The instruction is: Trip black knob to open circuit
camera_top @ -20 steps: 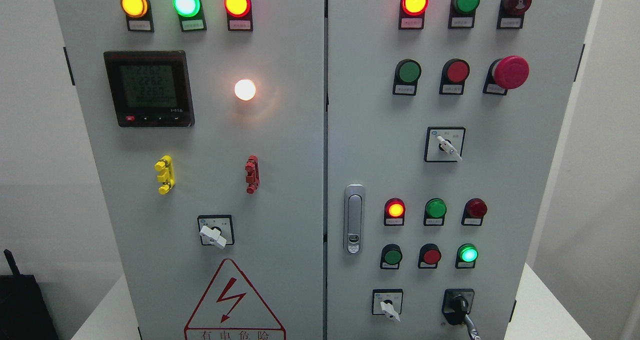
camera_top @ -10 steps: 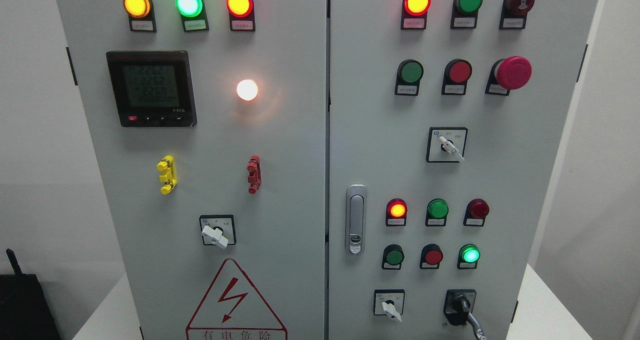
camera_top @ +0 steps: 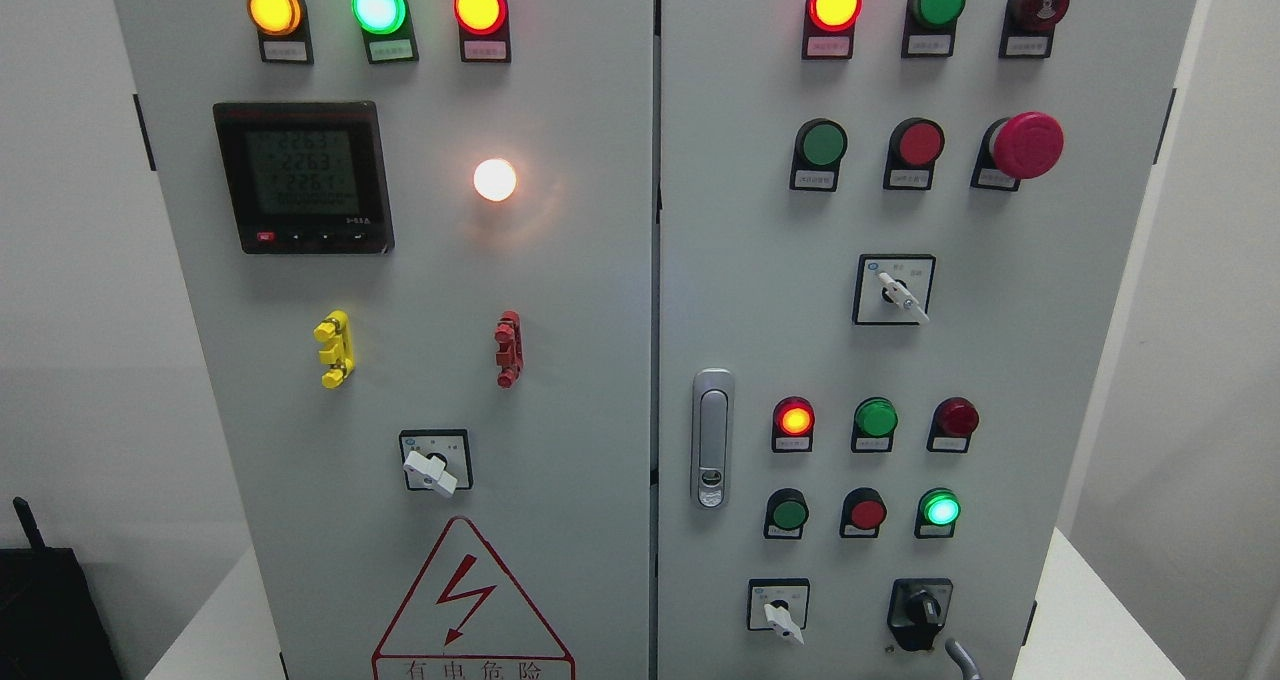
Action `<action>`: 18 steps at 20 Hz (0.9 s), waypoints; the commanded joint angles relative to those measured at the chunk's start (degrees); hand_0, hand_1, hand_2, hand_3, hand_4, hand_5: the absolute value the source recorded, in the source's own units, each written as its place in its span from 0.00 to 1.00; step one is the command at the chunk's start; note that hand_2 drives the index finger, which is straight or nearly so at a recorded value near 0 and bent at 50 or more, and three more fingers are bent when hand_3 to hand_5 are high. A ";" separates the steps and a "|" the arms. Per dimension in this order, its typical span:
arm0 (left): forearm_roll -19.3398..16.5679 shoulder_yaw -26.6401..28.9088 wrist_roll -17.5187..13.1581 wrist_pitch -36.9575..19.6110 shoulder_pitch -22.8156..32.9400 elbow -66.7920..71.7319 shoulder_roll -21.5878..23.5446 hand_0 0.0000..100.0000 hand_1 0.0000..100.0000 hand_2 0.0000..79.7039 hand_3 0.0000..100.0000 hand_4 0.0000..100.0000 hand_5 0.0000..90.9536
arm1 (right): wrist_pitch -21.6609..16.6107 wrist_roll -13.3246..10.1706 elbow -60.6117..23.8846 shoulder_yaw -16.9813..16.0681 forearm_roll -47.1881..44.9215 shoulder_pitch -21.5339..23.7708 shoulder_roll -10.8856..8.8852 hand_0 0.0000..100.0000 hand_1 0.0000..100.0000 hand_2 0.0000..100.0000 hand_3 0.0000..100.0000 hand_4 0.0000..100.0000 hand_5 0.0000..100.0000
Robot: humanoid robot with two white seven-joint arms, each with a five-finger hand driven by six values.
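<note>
Right hand: only a grey fingertip [camera_top: 962, 657] shows at the bottom edge; whether it is open or curled, I cannot tell.
Left hand: out of sight.
Black knob [camera_top: 921, 612]: low on the cabinet's right door [camera_top: 1000, 360], free of touch.
Change: the finger has dropped away from the knob.
Meaning: probably letting go after the turn, or not yet engaged.

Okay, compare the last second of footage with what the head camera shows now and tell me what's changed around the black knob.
The grey finger-like part below the black knob has dropped away: it reached up beside the knob's lower right a second ago, and now only its tip shows at the bottom edge. The meter digits ticked up slightly. The whole view shifted a little to the right early on. The knob's position and all the lamps look unchanged.
</note>
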 commanded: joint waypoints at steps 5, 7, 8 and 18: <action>0.14 0.05 0.02 0.07 -0.03 0.06 -0.03 0.12 0.39 0.00 0.00 0.00 0.00 | -1.53 0.36 -1.79 -0.40 -0.34 1.80 -0.17 0.90 0.91 0.06 1.00 0.95 0.88; 0.14 0.05 0.02 0.07 -0.03 0.06 -0.03 0.12 0.39 0.00 0.00 0.00 0.00 | -2.15 0.36 -2.58 -0.40 -0.61 2.68 -0.34 0.91 0.91 0.06 1.00 0.94 0.87; 0.14 0.05 0.02 0.07 -0.03 0.06 -0.03 0.12 0.39 0.00 0.00 0.00 0.00 | -2.41 0.36 -2.93 -0.40 -0.96 3.47 -1.04 0.92 0.90 0.06 1.00 0.94 0.88; 0.14 0.05 0.02 0.07 -0.03 0.06 -0.03 0.12 0.39 0.00 0.00 0.00 0.00 | -4.26 1.06 -8.20 -0.32 -3.94 9.62 -3.68 0.30 0.27 0.05 0.62 0.49 0.41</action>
